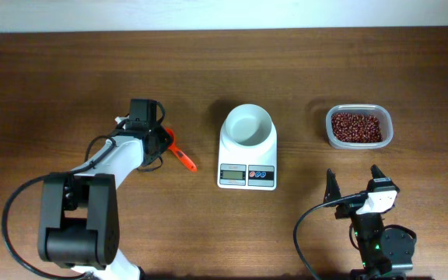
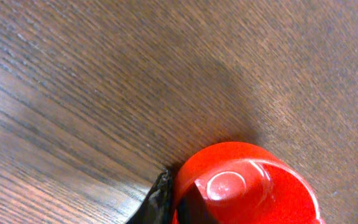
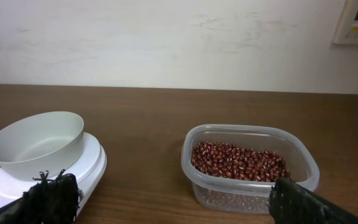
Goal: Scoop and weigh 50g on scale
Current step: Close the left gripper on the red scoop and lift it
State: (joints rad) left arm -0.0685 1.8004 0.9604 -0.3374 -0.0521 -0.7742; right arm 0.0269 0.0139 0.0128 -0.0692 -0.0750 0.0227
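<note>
The white scale (image 1: 247,159) stands mid-table with its round white bowl (image 1: 247,124) empty; both also show in the right wrist view, scale (image 3: 92,163) and bowl (image 3: 36,143). The red-brown beans (image 1: 356,127) fill a clear tub (image 1: 387,138), seen close as beans (image 3: 238,160). My left gripper (image 1: 162,138) is down at a red scoop (image 1: 180,155). Up close, the scoop's cup (image 2: 253,180) has one dark finger (image 2: 157,200) pressed on its outer wall and a dark shape inside the rim, so the gripper (image 2: 178,203) pinches the wall. My right gripper (image 1: 354,180) hangs open near the front edge, nothing between its fingers (image 3: 51,200).
The clear tub (image 3: 253,194) sits at the right, about a hand's width from the scale. Bare wooden table (image 1: 68,78) surrounds everything. A pale wall (image 3: 166,37) rises behind the table's far edge.
</note>
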